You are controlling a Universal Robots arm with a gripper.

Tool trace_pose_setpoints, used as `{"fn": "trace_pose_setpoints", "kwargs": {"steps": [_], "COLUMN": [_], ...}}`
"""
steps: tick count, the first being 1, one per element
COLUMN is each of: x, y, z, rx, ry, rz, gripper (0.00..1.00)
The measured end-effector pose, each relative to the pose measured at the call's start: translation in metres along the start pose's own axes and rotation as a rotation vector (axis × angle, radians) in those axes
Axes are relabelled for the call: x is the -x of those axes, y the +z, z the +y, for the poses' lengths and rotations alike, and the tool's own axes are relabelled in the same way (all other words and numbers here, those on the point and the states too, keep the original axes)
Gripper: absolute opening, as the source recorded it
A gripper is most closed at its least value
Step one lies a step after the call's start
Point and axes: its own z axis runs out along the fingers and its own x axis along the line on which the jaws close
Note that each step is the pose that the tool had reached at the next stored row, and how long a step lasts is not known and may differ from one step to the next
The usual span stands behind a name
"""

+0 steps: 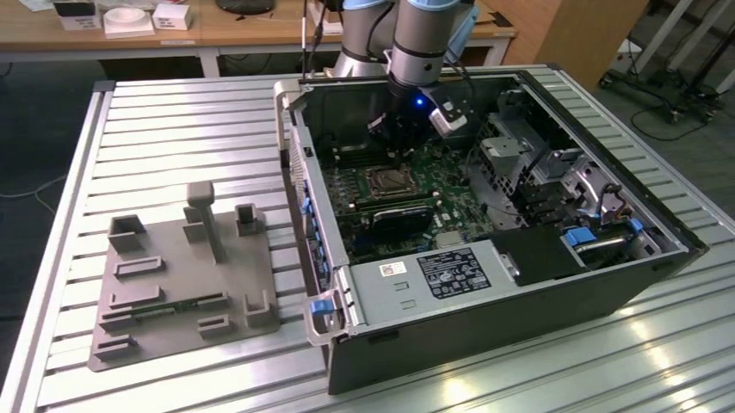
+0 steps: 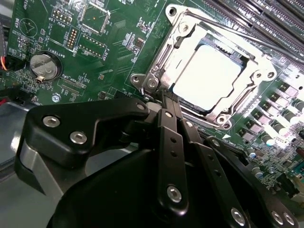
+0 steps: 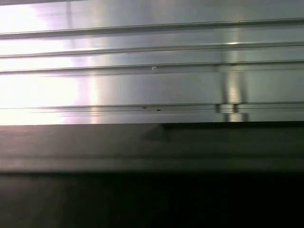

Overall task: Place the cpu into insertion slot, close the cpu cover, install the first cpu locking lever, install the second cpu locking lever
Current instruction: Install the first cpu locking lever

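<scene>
Chip [image 2: 209, 78] sits flat in the socket [image 2: 142, 80], its pale metal top showing through the square opening of the cover [image 2: 180, 52], which lies down over it. By that look the first two steps are done. Whether either lever is latched I cannot tell. A thin rod [image 2: 247, 38] runs along the socket's far edge beside the memory slots [image 2: 266, 19] and may be one of them.

In the second wrist view the gripper [image 2: 164, 99] points straight at the socket. Its tip is just beside the socket's near corner, close enough that touching or apart is hard to call. The two fingers [image 2: 172, 142] are drawn narrow, tips together. I cannot tell whether something thin is pinched between them. The socket's square stands cornerwise to the fingers, so the sides run off at a slant to either hand.

The exterior view gives the wider setting. The gripper [image 1: 397, 129] hangs low inside the open computer case [image 1: 483, 327], and the socket [image 1: 388, 181] lies just on the camera's side of it. A grey parts tray [image 1: 184, 284] sits well apart on the slatted table [image 1: 172, 120]. The first wrist view looks away from the work, at the table's slats [image 3: 142, 85] and a dark edge [image 3: 142, 152].
</scene>
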Motion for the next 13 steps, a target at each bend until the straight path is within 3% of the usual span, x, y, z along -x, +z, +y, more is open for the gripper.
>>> {"fn": "trace_pose_setpoints", "kwargs": {"steps": [5,13], "x": [-0.0002,0.0000], "y": [-0.0008,-0.0051], "z": [0.0008,0.0012], "rx": [0.0053,0.0272], "ry": [0.000,0.000], "rz": [0.0003,0.0003], "gripper": [0.10,0.10]}}
